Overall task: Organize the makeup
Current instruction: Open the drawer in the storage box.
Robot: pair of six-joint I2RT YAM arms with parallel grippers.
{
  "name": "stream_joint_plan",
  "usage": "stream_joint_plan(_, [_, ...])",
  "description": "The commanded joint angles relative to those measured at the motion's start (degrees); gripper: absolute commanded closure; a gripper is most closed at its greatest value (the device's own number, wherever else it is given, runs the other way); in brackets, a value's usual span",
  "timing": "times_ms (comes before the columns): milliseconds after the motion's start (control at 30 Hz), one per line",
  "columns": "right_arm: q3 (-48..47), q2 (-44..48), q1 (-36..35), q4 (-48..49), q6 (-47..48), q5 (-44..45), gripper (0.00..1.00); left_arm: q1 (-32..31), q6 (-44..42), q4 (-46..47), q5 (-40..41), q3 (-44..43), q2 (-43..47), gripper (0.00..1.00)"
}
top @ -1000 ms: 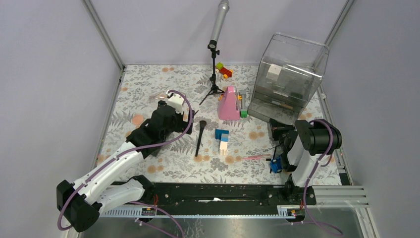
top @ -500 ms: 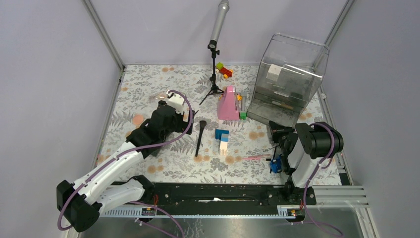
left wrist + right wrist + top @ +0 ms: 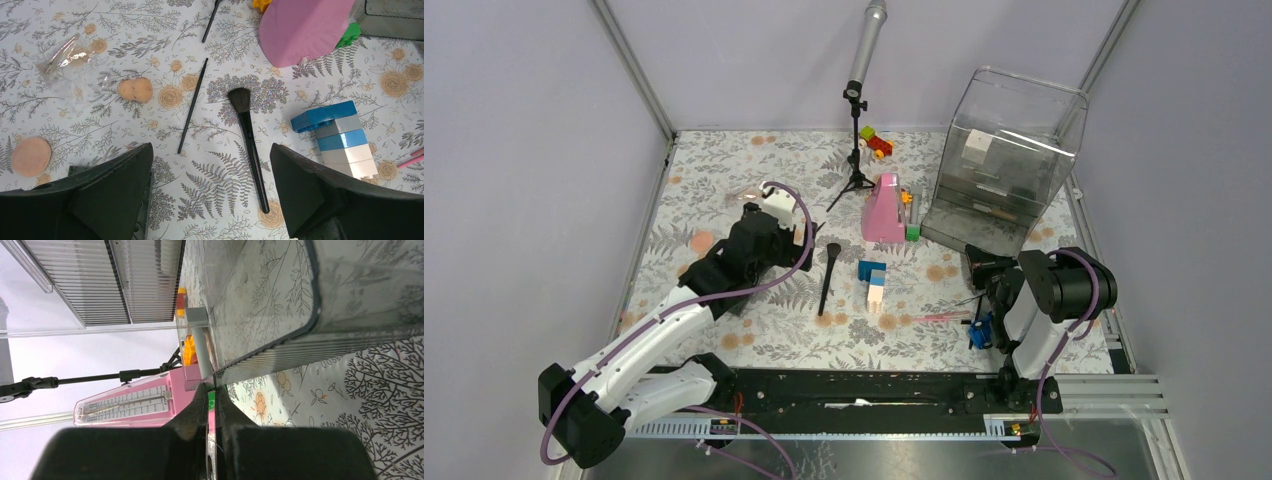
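The left fingers [image 3: 115, 190] are hanging released, spread wide above the black powder brush [image 3: 248, 145] lying on the desk [image 3: 210, 205]. The right fingers [image 3: 194, 412] are clenched on the thin edge of the clear drawer organizer [image 3: 260, 300].

A black-handled brush [image 3: 827, 280] is seen lying on the floral surface [image 3: 714, 165], between the left arm [image 3: 724, 270] and a stack of blue and white blocks [image 3: 872, 285]. A pink pencil [image 3: 942, 317] is laid near the right arm [image 3: 1039, 300]. A peach sponge [image 3: 701, 241] is seen just beside the left arm.
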State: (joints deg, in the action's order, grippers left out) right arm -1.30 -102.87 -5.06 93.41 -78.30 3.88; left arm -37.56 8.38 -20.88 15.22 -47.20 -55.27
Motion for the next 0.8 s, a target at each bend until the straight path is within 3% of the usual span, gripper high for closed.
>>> stream_joint_plan(0, [10.11, -1.61, -1.66, 2.83, 4.65, -1.52, 1.00, 0.30, -0.74, 2.26, -0.36, 0.15, 0.05, 0.01])
stream_joint_plan(133, [11.13, -1.01, -1.71, 2.77, 4.55, -1.34, 0.95, 0.44, -0.74, 2.26, -0.30, 0.11, 0.05, 0.01])
stream_joint_plan(467, [10.53, 3.89, -1.71, 2.66, 3.03, -0.96, 0.54, 0.39, -0.74, 2.26, -0.39, 0.18, 0.07, 0.01])
stream_joint_plan(767, [9.50, 12.39, -1.71, -1.81, 4.08, -3.64, 0.37, 0.47, -0.74, 2.31, -0.62, 0.18, -0.02, 0.01])
